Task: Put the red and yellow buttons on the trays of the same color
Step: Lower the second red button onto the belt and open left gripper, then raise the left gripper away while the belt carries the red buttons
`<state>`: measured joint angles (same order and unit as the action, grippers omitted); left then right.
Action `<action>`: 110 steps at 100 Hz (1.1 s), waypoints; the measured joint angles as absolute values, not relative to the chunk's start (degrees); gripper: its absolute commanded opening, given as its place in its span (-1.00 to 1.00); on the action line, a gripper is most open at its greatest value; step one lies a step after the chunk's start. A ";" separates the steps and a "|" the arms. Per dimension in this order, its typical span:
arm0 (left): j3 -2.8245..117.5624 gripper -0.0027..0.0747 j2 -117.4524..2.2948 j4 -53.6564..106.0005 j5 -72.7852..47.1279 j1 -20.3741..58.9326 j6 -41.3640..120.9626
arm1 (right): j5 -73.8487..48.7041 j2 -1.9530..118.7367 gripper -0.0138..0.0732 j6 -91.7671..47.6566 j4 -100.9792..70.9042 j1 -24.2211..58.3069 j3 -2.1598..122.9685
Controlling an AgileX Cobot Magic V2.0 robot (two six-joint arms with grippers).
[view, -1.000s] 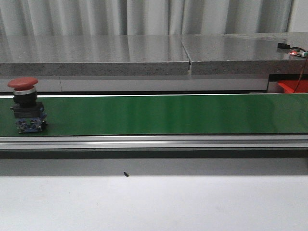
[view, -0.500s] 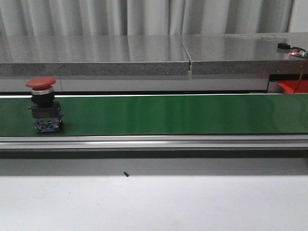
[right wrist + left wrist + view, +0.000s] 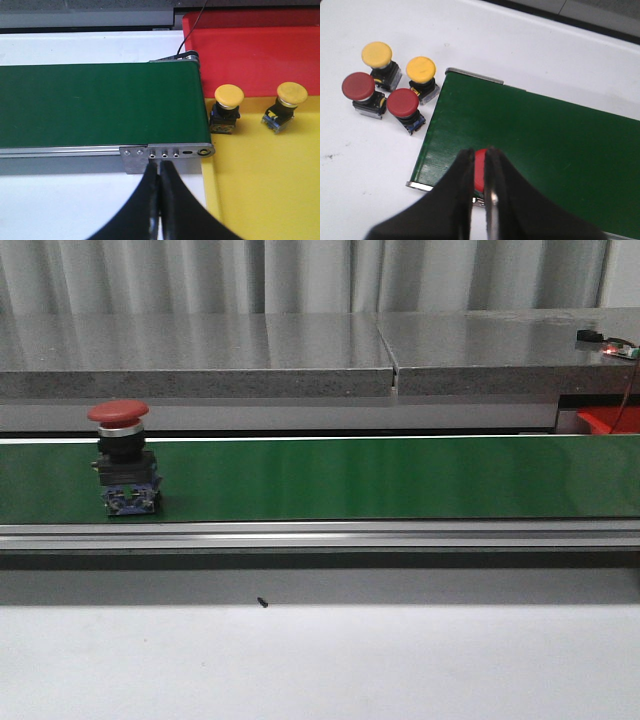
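Neither gripper shows in the front view. A red button (image 3: 124, 458) stands upright on the green belt (image 3: 380, 478), toward the belt's left end, its red cap on top and its dark body with a blue base below. Behind the belt runs a grey stone ledge (image 3: 300, 350). A corner of the red tray (image 3: 606, 421) shows at the far right. A small dark speck (image 3: 262, 602) lies on the white table (image 3: 320, 660) in front of the belt.

Left wrist view: the left gripper (image 3: 479, 170) hangs over the end of the belt (image 3: 545, 140), its two dark fingers close together with only a thin gap, holding nothing. The red cap of the belt button (image 3: 480, 169) shows in that gap and beyond the tips, below the fingers. Beside the belt's end, four spare buttons sit in a tight cluster on the white table (image 3: 360, 160): two yellow (image 3: 376, 55) (image 3: 421, 70) and two red (image 3: 358, 86) (image 3: 403, 102).

Right wrist view: the right gripper (image 3: 159, 172) has its fingers pressed together, empty, above the belt's metal end bracket (image 3: 167, 152). The belt (image 3: 100, 110) carries nothing at this end. Next to it lies the yellow tray (image 3: 260, 180) with two yellow buttons (image 3: 228, 109) (image 3: 285, 106) standing on it, well apart. The red tray (image 3: 250, 55) lies behind the yellow one, touching it.
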<state>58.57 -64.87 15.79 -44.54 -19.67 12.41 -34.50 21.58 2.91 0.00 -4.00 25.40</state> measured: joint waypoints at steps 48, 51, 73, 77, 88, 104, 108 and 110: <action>57.55 -0.98 -56.56 16.80 -44.63 -7.93 12.53 | -34.50 21.58 -0.82 2.91 0.00 -4.00 25.40; 57.24 -0.98 -56.08 16.69 -44.03 -7.05 12.53 | -34.50 21.58 -0.82 2.91 0.00 -4.00 25.40; 53.23 -0.98 -54.76 15.18 -40.75 0.17 12.53 | -34.50 21.58 -0.82 2.91 0.00 -4.00 25.40; 52.52 -0.98 -54.76 14.70 -40.52 1.45 12.11 | -34.50 21.58 -0.82 2.91 0.00 -4.00 25.40; 50.12 -0.98 -54.63 10.73 -39.25 4.32 8.16 | -34.50 21.58 -0.82 2.91 0.00 -4.00 25.40; 46.66 -0.98 -52.29 6.35 -37.48 6.51 4.67 | -34.50 21.58 -0.82 2.91 0.00 -4.00 25.40; 45.74 -0.98 -51.20 6.35 -37.00 6.99 4.52 | -34.50 21.58 -0.82 2.91 0.00 -4.00 25.40; 45.25 -0.98 -50.58 6.25 -36.85 7.18 4.43 | -34.50 21.58 -0.82 2.91 0.00 -4.00 25.40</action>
<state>45.25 -50.58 6.25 -36.85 7.18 4.43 -34.50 21.58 2.91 0.00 -4.00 25.40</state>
